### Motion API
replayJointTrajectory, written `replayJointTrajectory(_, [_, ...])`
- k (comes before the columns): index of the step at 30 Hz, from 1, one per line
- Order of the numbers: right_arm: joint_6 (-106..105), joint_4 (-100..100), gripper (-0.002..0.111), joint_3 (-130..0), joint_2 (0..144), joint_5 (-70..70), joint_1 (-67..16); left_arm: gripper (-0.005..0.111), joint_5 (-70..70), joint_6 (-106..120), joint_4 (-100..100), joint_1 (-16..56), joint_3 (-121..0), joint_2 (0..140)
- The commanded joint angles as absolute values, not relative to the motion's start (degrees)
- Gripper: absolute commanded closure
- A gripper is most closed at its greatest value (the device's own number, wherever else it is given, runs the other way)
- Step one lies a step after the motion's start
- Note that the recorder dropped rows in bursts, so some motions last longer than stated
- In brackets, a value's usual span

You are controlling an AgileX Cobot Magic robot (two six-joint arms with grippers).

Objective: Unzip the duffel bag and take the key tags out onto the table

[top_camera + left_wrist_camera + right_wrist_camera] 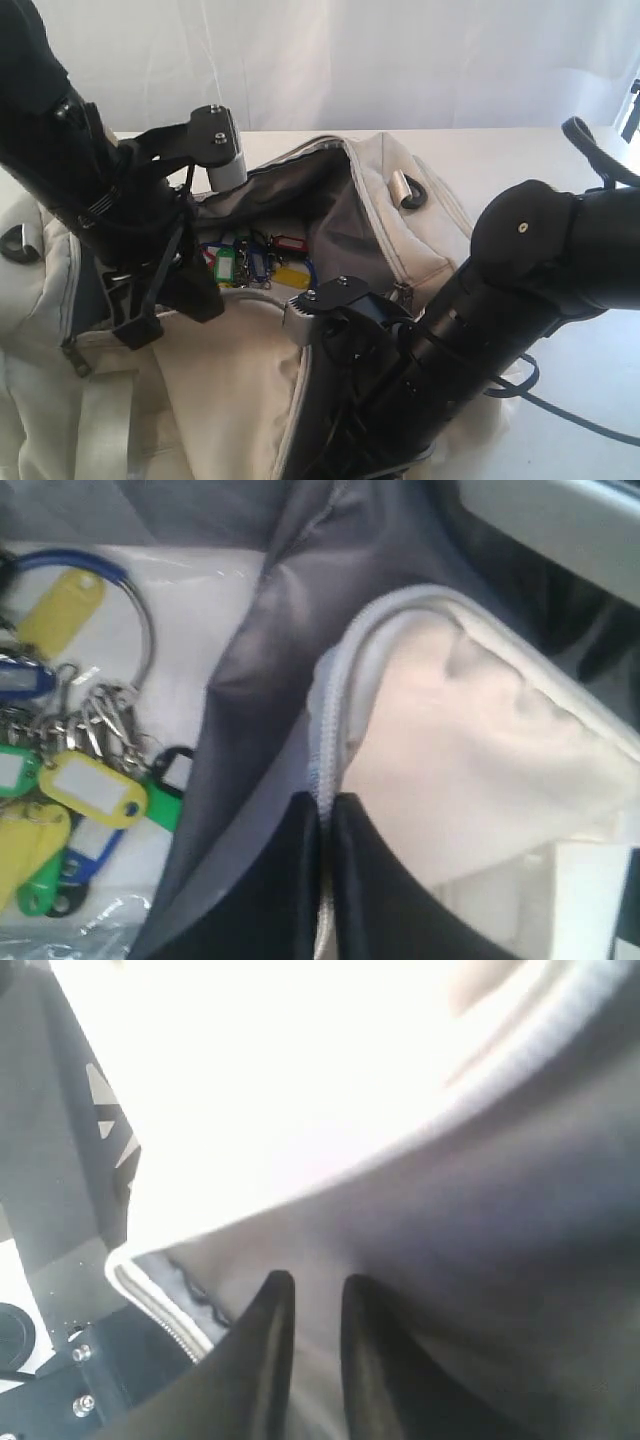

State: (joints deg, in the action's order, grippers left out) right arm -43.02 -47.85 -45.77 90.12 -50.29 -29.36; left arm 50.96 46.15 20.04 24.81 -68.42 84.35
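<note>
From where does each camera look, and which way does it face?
Exterior: above, looking down into the open duffel bag; both arms show.
Left wrist: faces the zipper edge pinched in the left gripper.
Right wrist: close against dark lining; the right gripper shows.
Shared: exterior and left wrist both show the key tags.

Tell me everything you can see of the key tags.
The key tags are a loose bunch of small plastic tags in yellow, green, blue and red, with white label windows, joined by metal rings and clips and a blue loop. They lie flat on a pale surface inside the open duffel bag, beside its dark grey lining. Nothing grips them; the left gripper pinches the zipper edge nearby.
</note>
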Motion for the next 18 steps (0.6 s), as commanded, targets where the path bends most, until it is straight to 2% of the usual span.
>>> replayJointTrajectory(1, [-43.1,-47.7,0.091,-46.1,90.0,-50.6,-29.6,0.106,60.3,42.1,18.0,24.6,-68.7,83.9])
replayJointTrajectory(6, [-43.1,-47.7,0.091,-46.1,90.0,-50.7,-29.6,0.107,70.0,35.7,16.4,24.6,-68.7,82.9])
replayJointTrajectory(12, [-43.2,-47.7,0.091,-46.1,90.0,-50.5,-29.6,0.107,70.0,24.8,15.4,24.7,-64.4,77.2])
replayJointTrajectory(18, [-43.4,-47.7,0.091,-46.1,90.0,-50.2,-29.6,0.107,70.0,19.1,12.9,24.7,-54.2,71.1])
